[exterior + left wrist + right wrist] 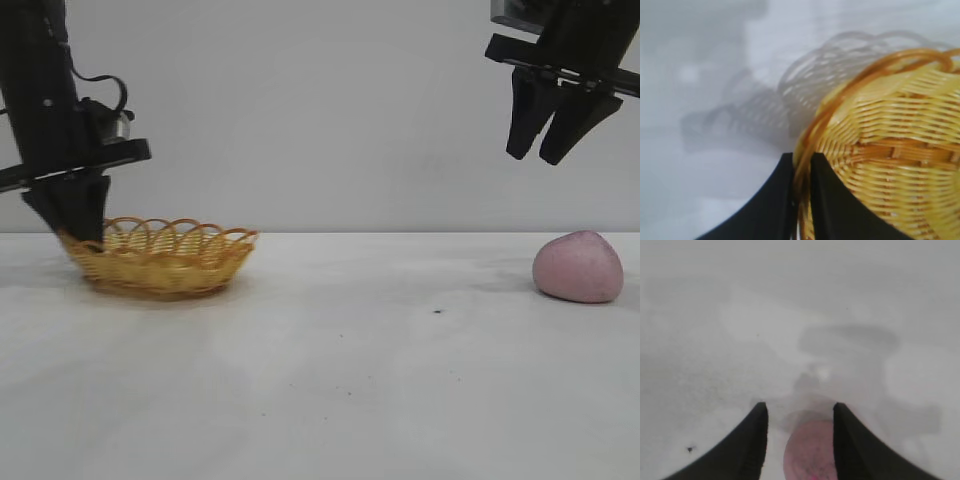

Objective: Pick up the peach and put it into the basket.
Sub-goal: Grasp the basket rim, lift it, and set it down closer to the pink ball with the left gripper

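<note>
The pink peach (579,267) lies on the white table at the right. My right gripper (540,155) hangs open high above it, a little to its left. In the right wrist view the peach (810,450) shows far below between the spread fingers of the right gripper (800,407). The wicker basket (160,257) stands on the table at the left. My left gripper (85,235) is shut on the basket's left rim. In the left wrist view the left gripper (801,159) pinches the orange-brown rim loop of the basket (890,150). The basket looks empty.
The white table (330,380) runs wide between basket and peach, with a small dark speck (437,312) near the middle. A plain grey wall stands behind.
</note>
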Action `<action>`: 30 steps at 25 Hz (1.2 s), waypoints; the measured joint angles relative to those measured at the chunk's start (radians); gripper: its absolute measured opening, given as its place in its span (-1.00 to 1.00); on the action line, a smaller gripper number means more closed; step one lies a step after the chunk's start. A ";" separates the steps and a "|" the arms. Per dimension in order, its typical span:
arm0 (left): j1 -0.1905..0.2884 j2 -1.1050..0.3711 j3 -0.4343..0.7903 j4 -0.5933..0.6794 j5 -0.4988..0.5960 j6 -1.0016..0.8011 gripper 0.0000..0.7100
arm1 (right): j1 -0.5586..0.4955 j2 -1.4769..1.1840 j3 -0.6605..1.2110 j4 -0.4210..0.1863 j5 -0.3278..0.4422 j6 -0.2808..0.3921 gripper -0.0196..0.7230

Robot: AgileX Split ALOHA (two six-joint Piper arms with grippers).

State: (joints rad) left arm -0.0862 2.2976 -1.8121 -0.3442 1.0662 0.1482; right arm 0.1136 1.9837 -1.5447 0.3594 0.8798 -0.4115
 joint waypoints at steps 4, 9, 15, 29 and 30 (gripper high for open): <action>-0.090 0.000 0.004 -0.029 -0.080 -0.116 -1.00 | 0.000 0.000 0.000 0.000 -0.004 0.000 -0.25; -0.228 0.000 0.004 -0.020 -0.169 -0.254 -1.00 | 0.000 0.000 0.000 0.000 -0.006 0.000 -0.25; -0.283 0.000 0.007 0.028 -0.177 -0.363 -1.00 | 0.000 0.000 0.000 0.004 -0.006 0.000 -0.25; -0.247 -0.184 0.425 -0.155 -0.450 -0.250 -1.00 | 0.000 0.000 0.000 0.014 -0.007 0.000 -0.25; -0.247 -0.184 0.427 -0.155 -0.452 -0.241 -1.00 | 0.000 0.000 0.000 0.016 -0.007 0.000 -0.25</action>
State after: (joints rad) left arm -0.3336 2.1137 -1.3854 -0.4990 0.6141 -0.0932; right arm 0.1136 1.9837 -1.5447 0.3752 0.8731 -0.4115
